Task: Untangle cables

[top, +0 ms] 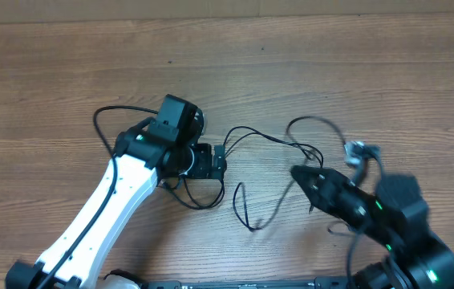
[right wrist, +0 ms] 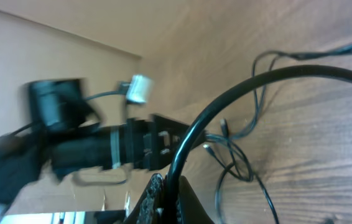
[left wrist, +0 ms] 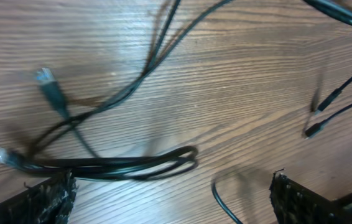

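Thin black cables (top: 247,136) lie loosely tangled on the wooden table between the two arms, with a loop trailing toward the front (top: 243,210). My left gripper (top: 219,160) is open and well above the cables' left end. In the left wrist view its fingers (left wrist: 173,182) are empty, with a folded cable loop (left wrist: 132,163) just ahead and a plug end (left wrist: 46,79) farther out. My right gripper (top: 297,172) is shut on one black cable (right wrist: 226,99), which arcs up out of the jaws (right wrist: 166,186). A light grey camera sits on the right arm.
The wooden table (top: 371,72) stretches behind the cables. The left arm (right wrist: 101,149) shows close by in the right wrist view. Two small plug tips (left wrist: 313,118) lie at the right of the left wrist view.
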Robot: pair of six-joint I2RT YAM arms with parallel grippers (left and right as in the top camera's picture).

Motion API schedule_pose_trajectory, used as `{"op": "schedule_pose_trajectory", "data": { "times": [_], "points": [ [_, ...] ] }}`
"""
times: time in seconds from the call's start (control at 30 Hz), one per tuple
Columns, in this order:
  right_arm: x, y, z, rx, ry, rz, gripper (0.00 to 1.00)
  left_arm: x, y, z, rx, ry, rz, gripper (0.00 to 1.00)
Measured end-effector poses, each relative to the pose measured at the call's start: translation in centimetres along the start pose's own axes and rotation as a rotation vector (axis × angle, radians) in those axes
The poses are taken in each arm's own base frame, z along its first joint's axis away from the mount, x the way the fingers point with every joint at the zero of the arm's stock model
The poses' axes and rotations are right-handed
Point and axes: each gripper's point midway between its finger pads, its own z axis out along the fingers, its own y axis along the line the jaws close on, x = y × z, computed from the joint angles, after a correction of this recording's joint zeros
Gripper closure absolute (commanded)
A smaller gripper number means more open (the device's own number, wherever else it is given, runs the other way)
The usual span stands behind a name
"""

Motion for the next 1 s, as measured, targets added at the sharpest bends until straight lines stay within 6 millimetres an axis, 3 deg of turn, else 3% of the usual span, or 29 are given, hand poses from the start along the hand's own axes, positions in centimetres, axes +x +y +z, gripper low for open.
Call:
{"op": "schedule_pose_trajectory", "data": {
  "times": [0.1,0.23,0.33,0.4,0.53,0.67,1.0],
  "points": [
    [0.3,-0.4,-1.5,0.011,-0.027,-0.062,0.96,-0.2,-2.2,1.2,0.128,0.045,-0.012,0.00],
    [0.3,-0.6,-1.4,0.024,-0.026,-0.160,0.96,-0.1,-6.4,1.5,0.364,0.101,0.016,0.01],
    [0.3,0.3,-1.4,-0.017,-0.023,-0.269,0.96,0.5,-9.4,1.3,0.501,0.140,0.066,0.00],
    [-0.1,1.7,-1.8,-0.056,-0.039,-0.361,0.96,1.4,-10.5,1.6,0.516,0.168,0.089,0.05],
    [-2.4,6.0,-4.4,-0.107,-0.149,-0.472,0.96,2.2,-10.5,3.2,0.439,0.187,0.088,0.14],
    [-5.5,11.1,-9.6,-0.130,-0.341,-0.571,0.96,2.3,-9.2,5.4,0.310,0.183,0.059,0.16],
    [-12.2,18.0,-18.9,-0.024,-0.713,-0.637,0.96,1.7,-4.7,10.0,0.053,0.179,-0.059,0.16]
  ]
}}
